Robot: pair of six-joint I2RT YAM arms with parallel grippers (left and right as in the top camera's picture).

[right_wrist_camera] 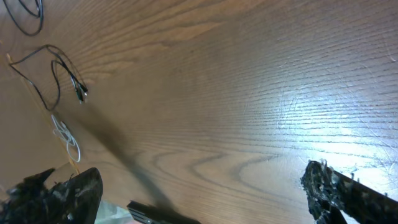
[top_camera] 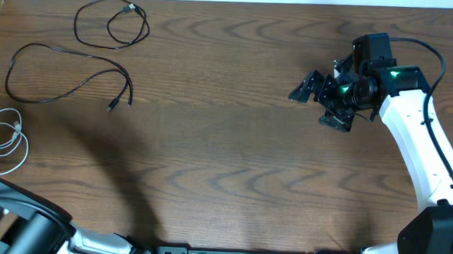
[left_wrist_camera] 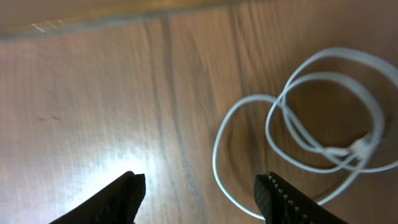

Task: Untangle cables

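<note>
The wooden table [top_camera: 226, 142] fills the overhead view. The right arm [top_camera: 421, 143] sits far over at its right side, and its right gripper [top_camera: 318, 106] is spread wide with nothing in it. The left arm [top_camera: 23, 218] shows only in the lower left corner. All three cables lie along the left of that view, each apart from the others: the long black cable [top_camera: 84, 56] at left, the small black loop [top_camera: 110, 31] in the upper left, and the white cable [left_wrist_camera: 329, 150] coiled at the left edge. So the left arm is plainly nearer. In its wrist view the left gripper [left_wrist_camera: 199, 186] stands parted and empty. The white coil lies to the right of it, one loop reaching between the fingers.
</note>
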